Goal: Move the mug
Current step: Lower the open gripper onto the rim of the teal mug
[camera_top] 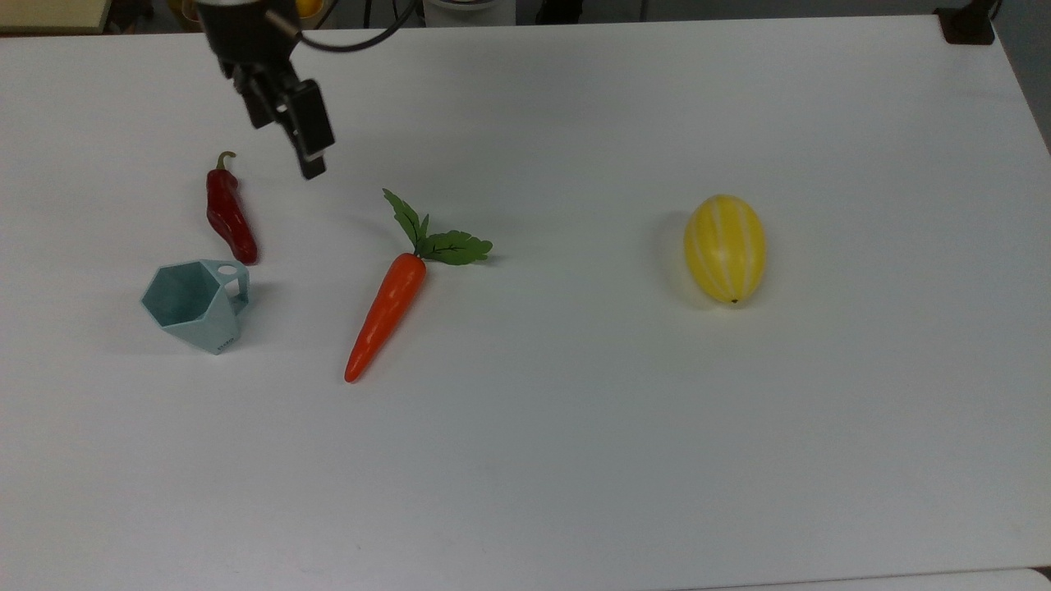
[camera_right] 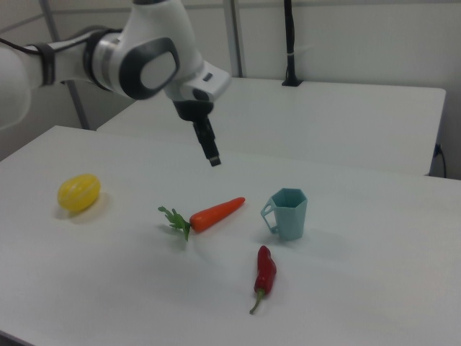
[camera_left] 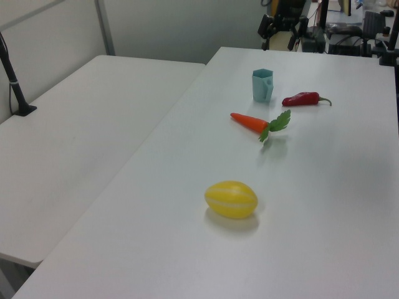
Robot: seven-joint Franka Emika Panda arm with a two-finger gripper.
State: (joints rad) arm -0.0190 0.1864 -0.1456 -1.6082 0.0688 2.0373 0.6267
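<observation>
I see the gripper (camera_top: 305, 152) hanging above the table (camera_top: 575, 451) — its fingers are apart. The mug (camera_top: 195, 305) stands upright just beside the red chilli (camera_top: 230, 217), the carrot (camera_top: 386, 316) near it.

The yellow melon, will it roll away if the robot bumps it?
Probably, a bit. The melon is smooth and egg-shaped, lying on its side on the flat table, so a nudge would likely make it wobble or roll sideways. It looks hard, so it probably won't squash.
</observation>
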